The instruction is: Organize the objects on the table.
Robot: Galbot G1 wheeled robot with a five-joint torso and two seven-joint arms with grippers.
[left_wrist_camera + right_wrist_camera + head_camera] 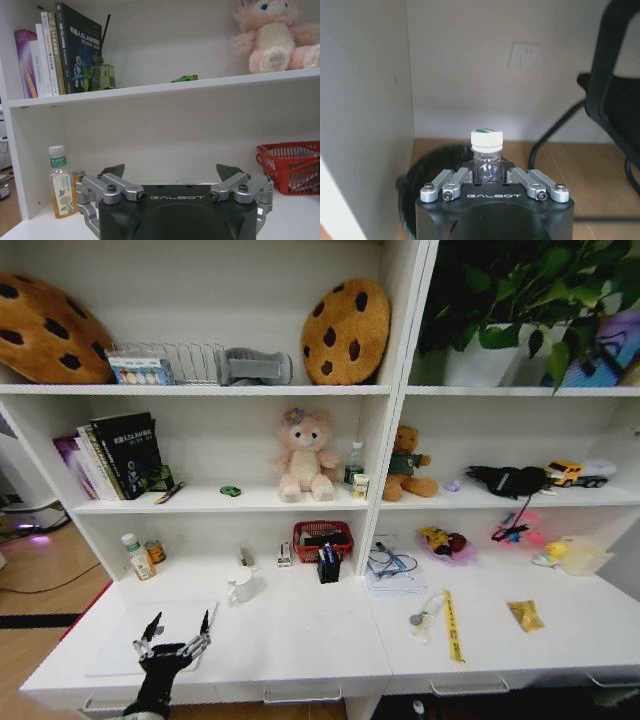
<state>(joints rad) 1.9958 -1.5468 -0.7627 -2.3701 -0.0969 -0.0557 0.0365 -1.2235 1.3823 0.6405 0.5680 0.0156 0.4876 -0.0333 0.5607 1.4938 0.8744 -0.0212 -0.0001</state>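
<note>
My left gripper hangs open over the left end of the white table, above a flat white board. On the right half lie a yellow ruler-like strip and a small yellow packet. Blue and black pens stand in a black holder. A tiny green toy rests on the shelf above. In the right wrist view, my right gripper is below table height, shut on a small clear bottle with a white cap.
A red basket, a white mug and a drink bottle stand at the table's back. A clear container is far right. Under the right gripper is a black round bin, and to the right a chair.
</note>
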